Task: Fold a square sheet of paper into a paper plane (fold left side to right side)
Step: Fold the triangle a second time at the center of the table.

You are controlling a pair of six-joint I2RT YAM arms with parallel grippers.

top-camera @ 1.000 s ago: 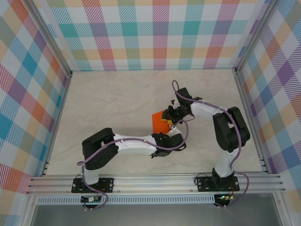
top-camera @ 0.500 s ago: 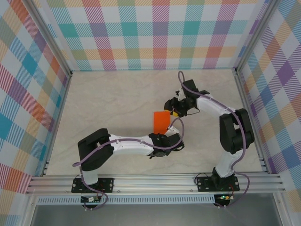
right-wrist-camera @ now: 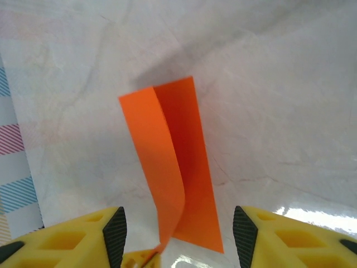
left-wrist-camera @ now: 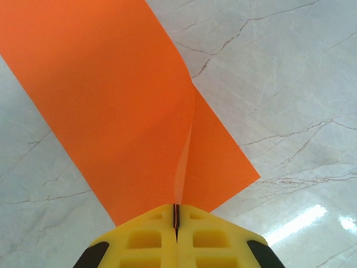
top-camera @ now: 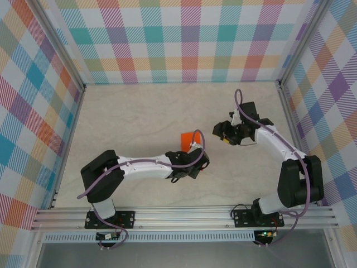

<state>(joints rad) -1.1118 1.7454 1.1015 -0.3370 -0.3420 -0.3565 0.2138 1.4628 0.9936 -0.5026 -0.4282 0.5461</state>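
**Orange sheet pinched at mid-bench, right side standing off**

The bench [top-camera: 128, 117] has a pale marbled top, with plaid walls [top-camera: 184, 39] on three sides. Low across the near half lies the left arm [top-camera: 139, 166], reaching right toward the centre. From the right edge the right arm [top-camera: 279, 148] bends in, wrist pointing left.

About mid-bench is the square sheet of paper [top-camera: 191, 138], bright orange and doubled over. One layer lies flat on the marble; the other rises off it in a curve.

On the left gripper [left-wrist-camera: 175, 218] the jaws are closed tight on an edge of the sheet, yellow fingers [left-wrist-camera: 142, 240] pressed together with paper in the seam.

On the right gripper [right-wrist-camera: 178, 229] the jaws are wide apart and hold nothing. It sits just right of the sheet, clear of it, and its wrist view shows the sheet between the fingertips [right-wrist-camera: 83, 240].
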